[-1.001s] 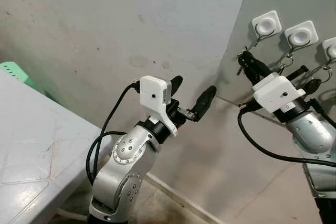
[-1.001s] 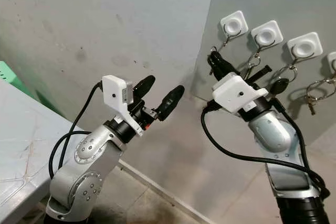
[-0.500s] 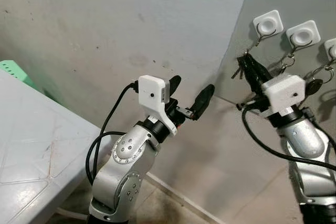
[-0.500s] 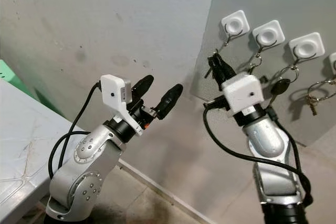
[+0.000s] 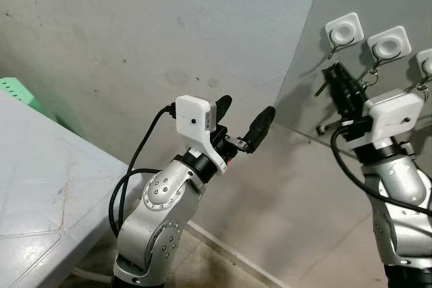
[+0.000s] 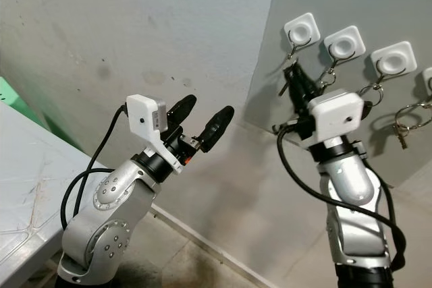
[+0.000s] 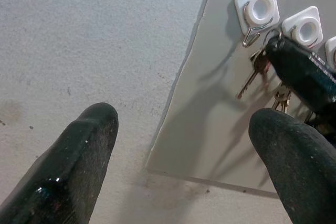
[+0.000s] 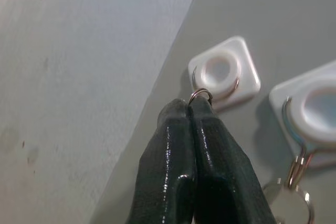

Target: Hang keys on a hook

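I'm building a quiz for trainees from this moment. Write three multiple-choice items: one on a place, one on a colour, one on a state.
1. Where is the right gripper?
A. just below the leftmost hook
B. over the table
C. at the floor

2. What colour are the hook bases?
A. red
B. white
C. black

3. How are the left gripper fingers?
A. shut on keys
B. shut on nothing
C. spread open

Answers: 1 A, the key ring it pinches sits just under that hook; 2 B, the square bases are white; 3 C, a wide gap shows between them.
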{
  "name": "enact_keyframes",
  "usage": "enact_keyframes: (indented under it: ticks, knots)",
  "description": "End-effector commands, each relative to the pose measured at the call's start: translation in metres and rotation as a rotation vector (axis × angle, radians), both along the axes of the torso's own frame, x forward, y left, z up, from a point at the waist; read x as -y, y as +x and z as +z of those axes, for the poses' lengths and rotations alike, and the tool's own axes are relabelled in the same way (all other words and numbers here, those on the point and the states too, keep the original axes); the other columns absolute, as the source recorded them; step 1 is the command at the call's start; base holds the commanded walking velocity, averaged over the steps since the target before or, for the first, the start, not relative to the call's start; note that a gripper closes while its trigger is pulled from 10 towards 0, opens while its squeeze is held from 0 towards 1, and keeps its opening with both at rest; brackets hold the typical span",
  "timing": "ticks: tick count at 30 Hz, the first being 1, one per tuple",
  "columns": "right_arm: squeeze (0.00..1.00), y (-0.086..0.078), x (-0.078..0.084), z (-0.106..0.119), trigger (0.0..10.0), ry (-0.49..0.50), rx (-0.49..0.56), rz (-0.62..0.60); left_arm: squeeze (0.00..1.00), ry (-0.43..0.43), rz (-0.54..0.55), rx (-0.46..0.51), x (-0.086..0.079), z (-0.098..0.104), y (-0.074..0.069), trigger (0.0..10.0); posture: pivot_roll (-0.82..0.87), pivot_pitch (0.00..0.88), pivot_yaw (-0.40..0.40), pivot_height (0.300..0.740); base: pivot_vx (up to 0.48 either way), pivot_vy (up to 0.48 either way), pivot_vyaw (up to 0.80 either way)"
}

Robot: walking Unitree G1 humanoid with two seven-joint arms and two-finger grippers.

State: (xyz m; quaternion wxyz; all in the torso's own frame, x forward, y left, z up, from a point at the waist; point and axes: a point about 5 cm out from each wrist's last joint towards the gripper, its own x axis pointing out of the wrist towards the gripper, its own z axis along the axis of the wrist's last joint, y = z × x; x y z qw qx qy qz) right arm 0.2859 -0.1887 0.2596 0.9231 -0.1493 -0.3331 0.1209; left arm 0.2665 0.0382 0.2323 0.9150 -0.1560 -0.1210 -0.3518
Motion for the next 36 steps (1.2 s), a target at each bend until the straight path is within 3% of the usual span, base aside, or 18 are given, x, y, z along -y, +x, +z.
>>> enact_keyframes:
  ticks: [1, 13, 24, 27, 36]
  knots:
    - [0.00, -0.003, 0.000, 0.012, 10.0, 0.002, 0.043, 0.007, 0.00, -0.005, -0.011, 0.019, 0.003, 0.006, -0.002, 10.0, 0.01, 0.086, -0.073, 0.740, 0.000, 0.000, 0.00]
    - [0.00, -0.001, -0.008, 0.012, 10.0, -0.169, 0.046, 0.036, 0.00, 0.010, -0.021, 0.018, 0.004, 0.005, -0.003, 10.0, 0.01, 0.090, -0.070, 0.740, 0.000, 0.000, 0.00]
    - [0.00, 0.000, 0.000, 0.010, 10.0, -0.200, 0.031, 0.006, 0.00, 0.003, -0.023, 0.014, 0.003, 0.005, -0.004, 10.0, 0.01, 0.092, -0.067, 0.740, 0.000, 0.000, 0.00]
    - [0.00, 0.001, 0.004, 0.011, 10.0, -0.152, 0.020, 0.007, 0.00, 0.002, -0.024, 0.014, 0.003, 0.005, -0.004, 10.0, 0.01, 0.092, -0.067, 0.740, 0.000, 0.000, 0.00]
    - [0.00, 0.003, -0.002, 0.007, 10.0, -0.138, -0.026, 0.072, 0.00, 0.000, -0.021, 0.015, 0.003, 0.006, -0.004, 10.0, 0.01, 0.096, -0.068, 0.740, 0.000, 0.000, 0.00]
